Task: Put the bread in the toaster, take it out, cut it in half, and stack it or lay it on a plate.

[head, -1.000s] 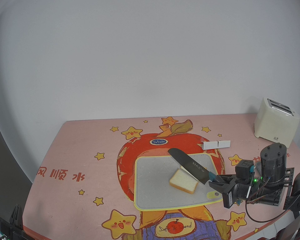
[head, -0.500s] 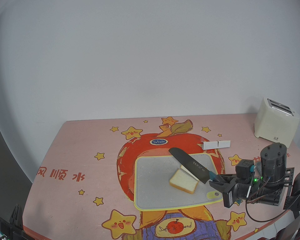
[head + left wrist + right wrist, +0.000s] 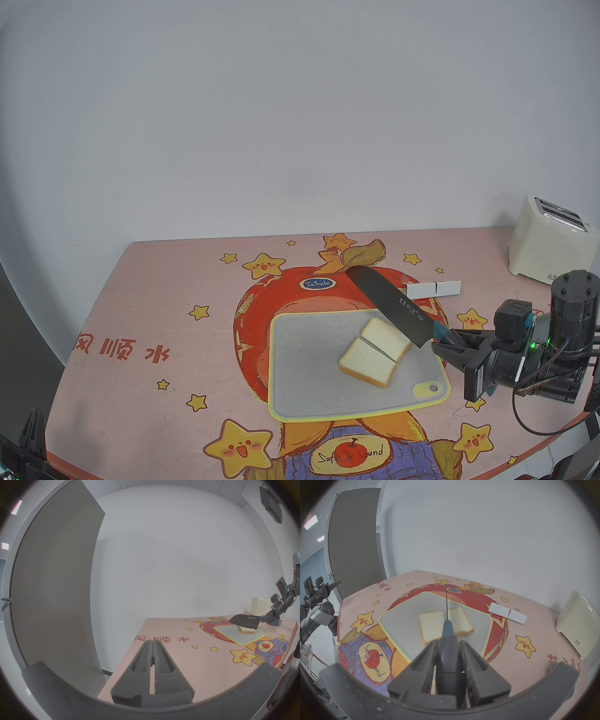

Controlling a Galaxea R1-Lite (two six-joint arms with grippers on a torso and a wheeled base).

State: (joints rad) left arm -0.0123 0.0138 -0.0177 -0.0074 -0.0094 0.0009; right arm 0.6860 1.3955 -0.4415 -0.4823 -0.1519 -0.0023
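1. A slice of bread (image 3: 375,353), cut into two halves that lie side by side with a thin gap between them, sits flat on a grey cutting board (image 3: 306,375) with a yellow rim, just ahead of the right pincer (image 3: 451,351)
2. The right pincer is clenched around the teal handle of a knife (image 3: 392,303); the dark blade runs straight out from the fingertips, slanting over the board's far edge, and in the right wrist view it lines up with the cut in the bread
3. A small white slotted block (image 3: 432,289) lies ahead of that pincer, just beside the blade
4. A cream toaster (image 3: 550,240), slots facing up, stands beyond the right pincer and off to its right, well apart from the bread
5. All of this sits on a pink worktop (image 3: 156,300) printed with a red apple and yellow stars
6. The left pincer (image 3: 152,667) is clenched on nothing, fingers pressed together, off the worktop's edge; board and bread lie well to its right
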